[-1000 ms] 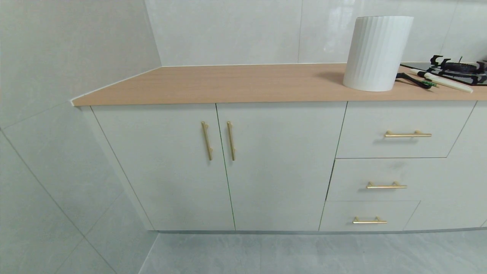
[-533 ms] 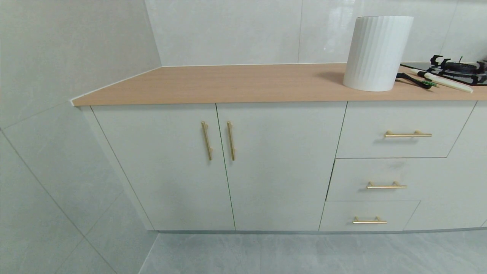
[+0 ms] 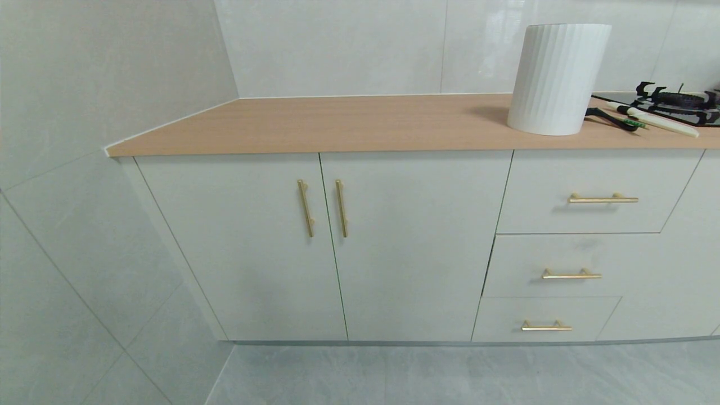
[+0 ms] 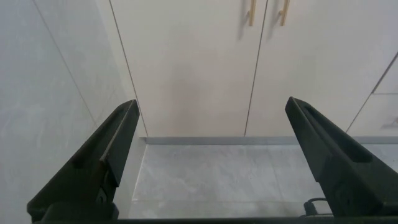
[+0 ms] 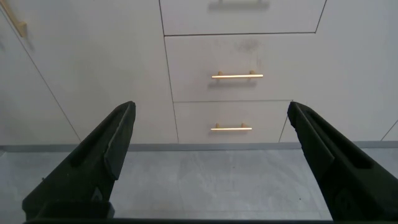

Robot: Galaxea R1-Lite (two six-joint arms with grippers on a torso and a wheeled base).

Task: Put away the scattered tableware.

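Nothing moved; ribbed canister (image 3: 557, 79) stands just beside utensils (image 3: 662, 123), near stove (image 3: 675, 101).

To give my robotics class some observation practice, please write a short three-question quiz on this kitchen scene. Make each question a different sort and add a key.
1. True or false: the canister stands on the counter.
2. How many drawers does the head view show beside the two doors? A two; B three; C five.
3. Fill in: the jaws of the left gripper and the right gripper are ____.
Key: 1 true; 2 B; 3 open.
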